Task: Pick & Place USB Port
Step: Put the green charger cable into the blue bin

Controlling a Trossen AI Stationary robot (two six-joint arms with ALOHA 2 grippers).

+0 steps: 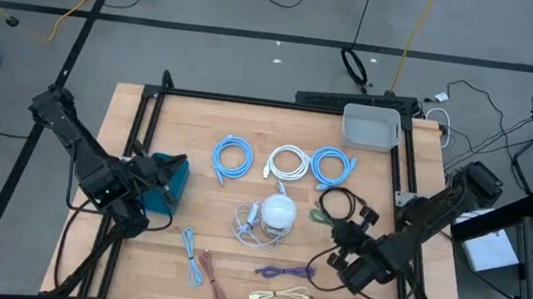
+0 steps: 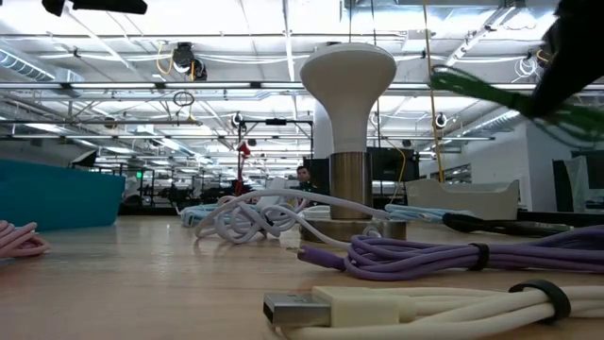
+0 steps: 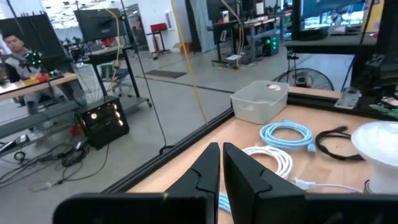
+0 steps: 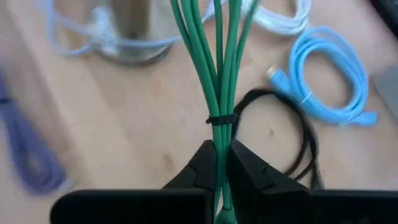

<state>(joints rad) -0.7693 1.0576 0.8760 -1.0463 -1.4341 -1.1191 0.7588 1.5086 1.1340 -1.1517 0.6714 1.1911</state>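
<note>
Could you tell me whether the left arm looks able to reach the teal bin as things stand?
Probably yes. The left gripper, shut and empty, sits right beside the teal bin at the table's left edge, with nothing between them. The right gripper is far across the table, shut on the green cable.
</note>
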